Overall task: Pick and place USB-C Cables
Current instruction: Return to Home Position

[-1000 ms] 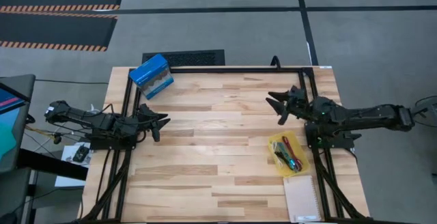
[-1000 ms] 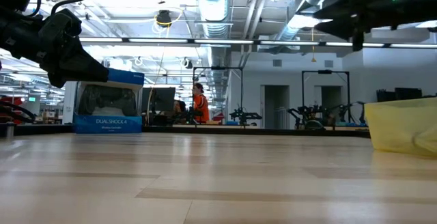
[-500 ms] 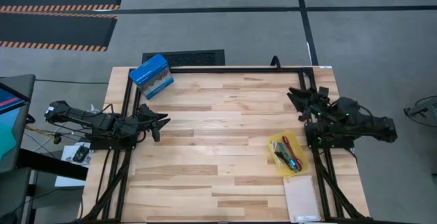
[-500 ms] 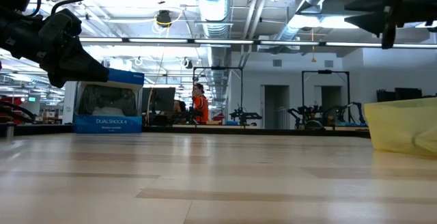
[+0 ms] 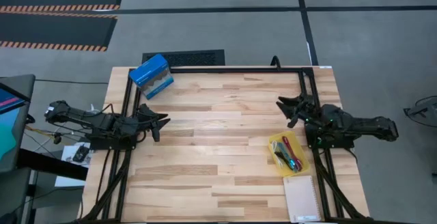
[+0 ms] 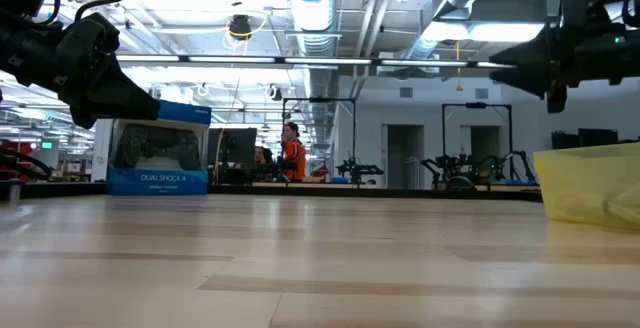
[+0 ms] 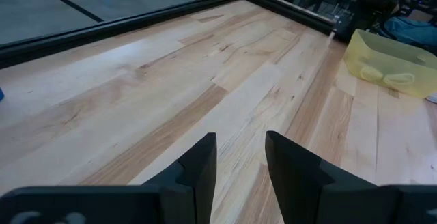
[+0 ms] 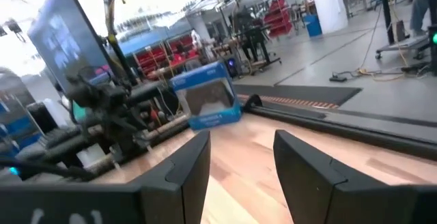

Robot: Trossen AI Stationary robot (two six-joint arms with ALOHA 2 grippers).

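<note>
the usb-c cables (image 5: 288,156) lie in the yellow bin (image 5: 272,144), lower right of the high view. right pincer (image 5: 287,112), empty and spread, hovers just up-left of it; best retract it high, clear of the bin. left pincer (image 5: 159,120), also spread, waits mid-left.

Coiled USB-C cables (image 5: 287,154) lie bundled inside the yellow bin (image 5: 274,142).

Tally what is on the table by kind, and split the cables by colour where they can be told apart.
Blue box: 1
Yellow bin: 1
Notepad: 1
Dark red cable, in the bin: 1
Teal cable, in the bin: 1
Black cable, in the bin: 1
Total: 6. Any further cable in the bin cannot be made out.
</note>
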